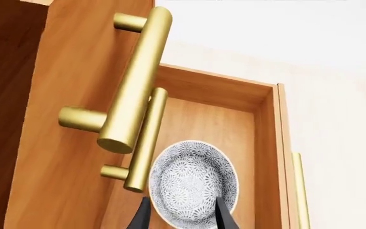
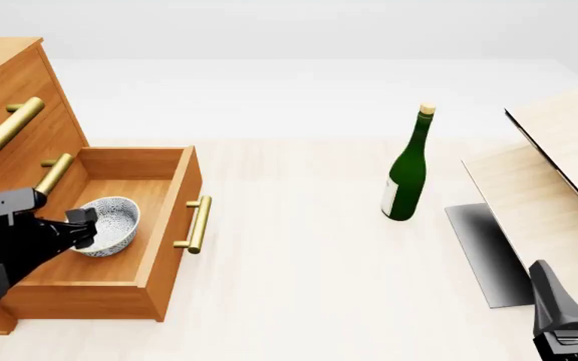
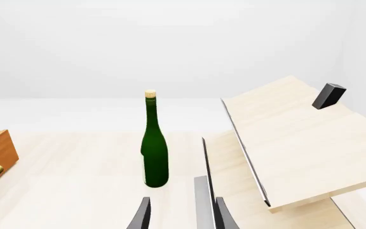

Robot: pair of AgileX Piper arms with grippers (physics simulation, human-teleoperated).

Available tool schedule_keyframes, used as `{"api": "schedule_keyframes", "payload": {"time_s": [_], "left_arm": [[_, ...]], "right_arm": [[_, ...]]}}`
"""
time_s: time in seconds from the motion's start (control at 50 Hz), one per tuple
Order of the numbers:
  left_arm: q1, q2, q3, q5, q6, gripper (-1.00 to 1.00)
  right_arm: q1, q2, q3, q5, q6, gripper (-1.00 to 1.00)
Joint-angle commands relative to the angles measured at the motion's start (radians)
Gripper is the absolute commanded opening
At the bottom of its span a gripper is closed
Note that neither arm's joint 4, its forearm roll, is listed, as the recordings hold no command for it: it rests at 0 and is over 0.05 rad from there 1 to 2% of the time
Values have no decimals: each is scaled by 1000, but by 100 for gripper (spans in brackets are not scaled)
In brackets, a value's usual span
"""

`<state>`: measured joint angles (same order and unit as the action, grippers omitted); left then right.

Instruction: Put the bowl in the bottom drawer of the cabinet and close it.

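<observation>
Pale tabletop (image 2: 299,286) is spread in front of the cabinet (image 2: 8,75), whose bottom drawer (image 2: 153,248) is pulled out. Inside that drawer the bowl (image 2: 114,222) is seen upright. The left gripper (image 2: 80,226) is parted around the bowl's rim, seemingly without gripping it. Well right of the cabinet, the right gripper (image 3: 181,214) is held open and empty.

Setting: bare simulated test scene, not a furnished room. Featureless pale grey-white backdrop across the upper frame, no walls or fixtures. Pale wood-grain table (image 2: 299,271) carries few props: orange-brown cabinet (image 2: 8,75) at left, green wine bottle (image 2: 408,169) centre, light-wood boards (image 2: 560,165) at right.
</observation>
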<state>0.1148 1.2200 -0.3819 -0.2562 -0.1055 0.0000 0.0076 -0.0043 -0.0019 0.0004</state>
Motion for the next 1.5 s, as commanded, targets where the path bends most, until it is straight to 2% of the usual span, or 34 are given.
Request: {"api": "schedule_keyframes", "payload": {"time_s": [0.02,0.56,1.02,1.5], "left_arm": [[-18,-49,15,20,-5,100],[-81,-194,16,97,1,100],[-203,-257,-12,145,-21,100],[-296,-312,-50,189,-22,100]], "right_arm": [[0,0,0,0,0,100],[0,0,0,0,0,100],[0,0,0,0,0,100],[0,0,0,0,0,100]]}}
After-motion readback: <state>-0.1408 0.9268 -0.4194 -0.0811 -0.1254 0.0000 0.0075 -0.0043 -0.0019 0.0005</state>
